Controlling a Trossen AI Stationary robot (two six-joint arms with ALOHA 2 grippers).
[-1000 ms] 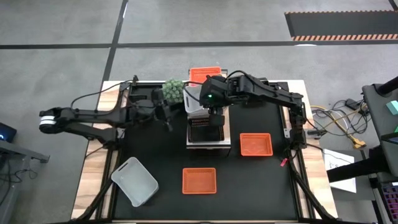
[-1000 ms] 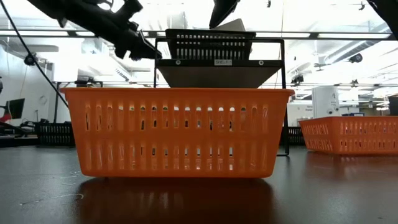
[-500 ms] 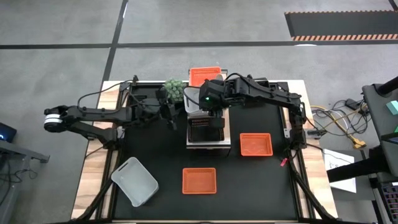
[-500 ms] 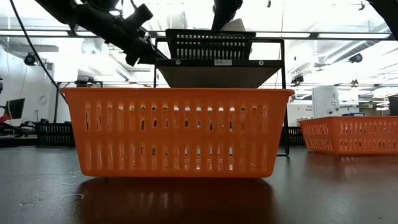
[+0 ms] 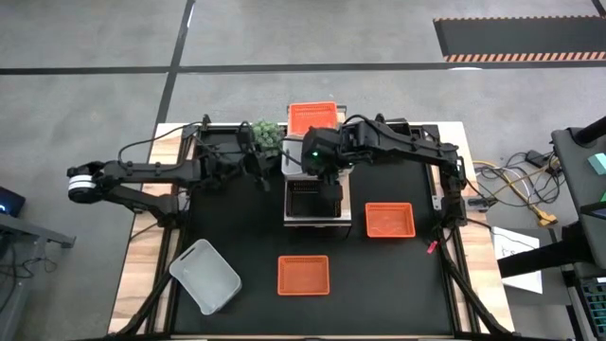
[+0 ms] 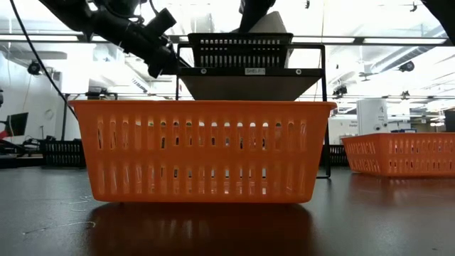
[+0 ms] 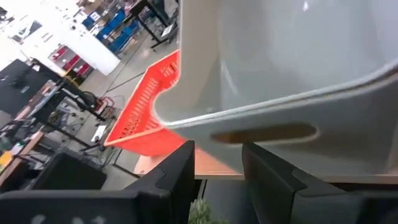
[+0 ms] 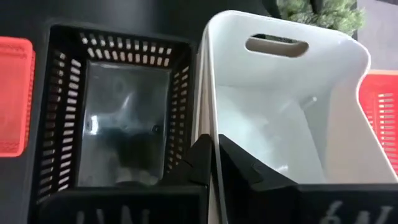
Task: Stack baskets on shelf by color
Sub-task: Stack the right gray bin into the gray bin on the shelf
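Right gripper (image 8: pixel 210 163) is pinched on the near wall of the white basket (image 8: pixel 280 118), one finger inside and one outside, holding it tilted over the middle of the shelf (image 5: pixel 347 204). Over the last second this arm has carried the basket a little forward along the shelf, toward the black basket (image 5: pixel 311 199), which now shows fully at the shelf's front end. Left gripper (image 7: pixel 217 171) has moved in from the side toward the white basket's far end; its fingers are parted narrowly just under the rim by the handle slot, with nothing visibly gripped. Judgement: the white basket is being settled into the middle slot, between the black basket and the red-orange basket (image 5: pixel 312 115) at the back end, with the left arm positioned to steady it. Spiky green plant (image 5: pixel 265 134) sits just beside that spot. Still on the table (image 5: pixel 398 284): two red-orange baskets (image 5: pixel 303 275) (image 5: pixel 389 220) and a second white basket (image 5: pixel 204 275), all unplaced.
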